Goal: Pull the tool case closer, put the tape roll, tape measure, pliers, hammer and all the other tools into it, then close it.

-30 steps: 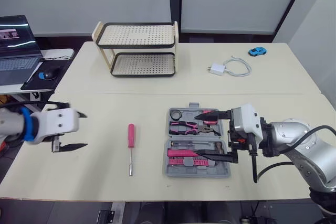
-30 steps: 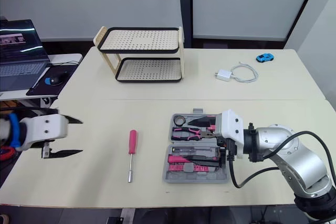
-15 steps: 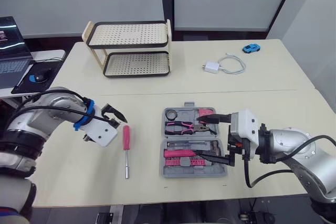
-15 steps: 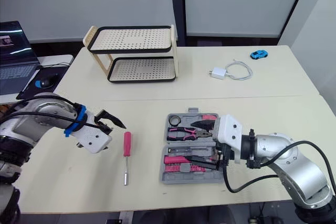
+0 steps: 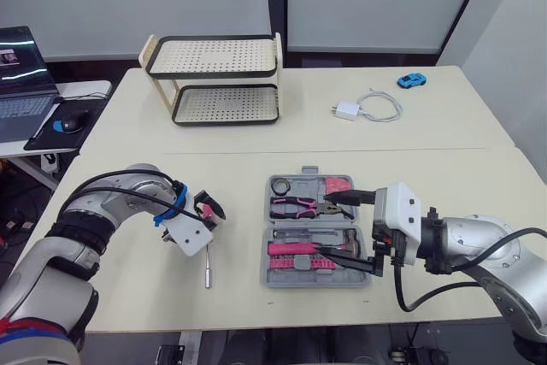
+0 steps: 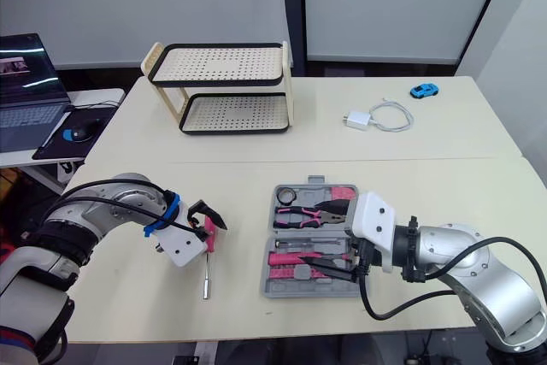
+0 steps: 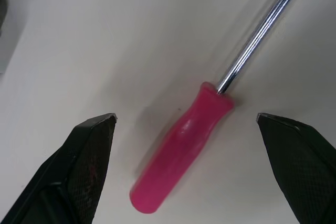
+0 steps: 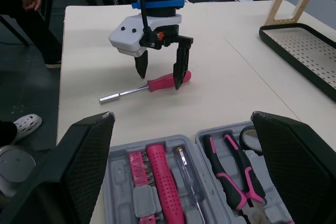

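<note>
The grey tool case (image 5: 282, 278) lies open in front of me. It holds a tape roll (image 5: 284, 185), pink-handled pliers (image 5: 297, 205) and a pink hammer (image 5: 293, 250). A pink-handled screwdriver (image 7: 178, 150) lies on the table left of the case, with its steel shaft (image 5: 208, 273) pointing toward me. My left gripper (image 5: 208, 211) is open and lowered over the pink handle, one finger (image 7: 89, 166) on each side, without touching it. My right gripper (image 5: 321, 221) is open, hovering high over the right half of the case.
A two-tier perforated rack (image 5: 214, 79) stands at the back. A white charger with cable (image 5: 366, 108) and a blue toy car (image 5: 417, 81) lie far right. A laptop (image 5: 21, 74) sits on a side desk to the left. A person's shoe (image 8: 21, 124) is on the floor beside the table.
My left arm swung in from the table's left edge to the screwdriver, and its open fingers now straddle the handle. The right gripper stayed over the case. The camera shifted slightly.
</note>
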Controlling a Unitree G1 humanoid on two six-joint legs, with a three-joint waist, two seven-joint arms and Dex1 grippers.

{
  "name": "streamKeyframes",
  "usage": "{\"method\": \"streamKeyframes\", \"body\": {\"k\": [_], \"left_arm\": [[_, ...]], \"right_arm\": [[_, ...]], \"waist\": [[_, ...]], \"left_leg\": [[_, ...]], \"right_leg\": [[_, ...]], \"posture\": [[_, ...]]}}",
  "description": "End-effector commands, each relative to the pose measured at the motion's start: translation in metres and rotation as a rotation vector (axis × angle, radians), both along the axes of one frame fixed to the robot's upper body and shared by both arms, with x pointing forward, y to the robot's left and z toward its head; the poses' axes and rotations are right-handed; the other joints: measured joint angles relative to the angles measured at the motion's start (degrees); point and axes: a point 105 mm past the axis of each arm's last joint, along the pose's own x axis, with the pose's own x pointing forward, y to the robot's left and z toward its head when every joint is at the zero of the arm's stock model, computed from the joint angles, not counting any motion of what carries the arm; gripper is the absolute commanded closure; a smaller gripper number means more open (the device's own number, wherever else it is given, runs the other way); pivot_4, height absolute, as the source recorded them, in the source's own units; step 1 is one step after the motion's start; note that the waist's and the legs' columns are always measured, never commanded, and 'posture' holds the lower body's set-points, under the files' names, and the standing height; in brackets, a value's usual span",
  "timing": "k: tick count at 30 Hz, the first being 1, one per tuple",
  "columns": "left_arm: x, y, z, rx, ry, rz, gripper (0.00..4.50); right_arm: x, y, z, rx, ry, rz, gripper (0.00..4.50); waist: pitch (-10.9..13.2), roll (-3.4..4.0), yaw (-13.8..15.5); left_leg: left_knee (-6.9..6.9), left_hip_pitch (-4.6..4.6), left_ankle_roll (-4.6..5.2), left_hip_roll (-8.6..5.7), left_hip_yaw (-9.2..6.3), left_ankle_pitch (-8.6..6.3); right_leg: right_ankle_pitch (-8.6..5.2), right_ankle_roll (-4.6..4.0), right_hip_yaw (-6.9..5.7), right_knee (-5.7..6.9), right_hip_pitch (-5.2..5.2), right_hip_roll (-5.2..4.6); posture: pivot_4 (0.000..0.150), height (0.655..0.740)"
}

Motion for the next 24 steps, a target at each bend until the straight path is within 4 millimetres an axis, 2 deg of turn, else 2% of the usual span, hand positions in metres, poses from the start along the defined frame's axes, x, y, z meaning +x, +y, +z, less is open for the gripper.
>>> {"method": "streamKeyframes", "body": {"k": [1, 5, 9, 13, 22, 24], "left_arm": [[0.000, -0.003, -0.007, 0.024, 0.003, -0.039, 0.03], [-0.002, -0.008, -0.012, 0.043, 0.017, -0.090, 0.03], [-0.007, -0.003, -0.016, 0.085, 0.052, -0.098, 0.03], [-0.007, 0.002, -0.016, 0.104, 0.078, -0.081, 0.92], [-0.011, -0.005, -0.019, 0.064, 0.113, -0.064, 3.83], [-0.015, -0.003, -0.019, 0.069, 0.126, -0.063, 3.93]], "right_arm": [[-0.002, -0.001, 0.011, 0.005, -0.046, 0.005, 0.00], [0.000, -0.003, 0.011, 0.000, -0.044, -0.002, 0.00], [0.000, -0.004, 0.010, -0.005, -0.040, -0.005, 0.00], [0.001, -0.005, 0.008, -0.016, -0.036, 0.001, 0.00], [0.003, -0.006, 0.006, -0.020, -0.026, 0.001, 0.00], [0.003, -0.006, 0.004, -0.022, -0.019, 0.005, 0.00]], "waist": [[0.0, 0.00, 0.0], [0.0, 0.02, 0.0], [0.0, 0.02, 0.0], [0.0, 0.02, 0.0], [0.0, 0.03, 0.1], [0.0, 0.03, 0.1]], "left_leg": [[0.00, 0.01, 0.00, 0.00, 0.00, 0.00], [-0.02, 0.07, 0.00, 0.01, -0.02, 0.00], [0.00, 0.09, 0.00, 0.01, 0.01, 0.00], [-0.01, 0.12, 0.00, 0.01, 0.02, 0.00], [0.00, 0.13, 0.00, 0.00, 0.02, 0.00], [0.01, 0.13, 0.00, 0.00, 0.02, 0.00]], "right_leg": [[0.00, 0.00, 0.00, 0.01, 0.00, 0.00], [0.00, 0.00, 0.00, 0.11, 0.01, 0.01], [0.00, 0.01, 0.02, 0.12, 0.02, 0.01], [0.00, 0.01, 0.03, 0.13, 0.02, 0.01], [-0.01, 0.01, 0.03, 0.15, 0.05, 0.00], [-0.01, 0.01, 0.04, 0.15, 0.06, 0.00]], "posture": [[0.150, 0.7400], [0.150, 0.7400], [0.150, 0.7400], [0.150, 0.7400], [0.150, 0.7400], [0.150, 0.7400]]}}
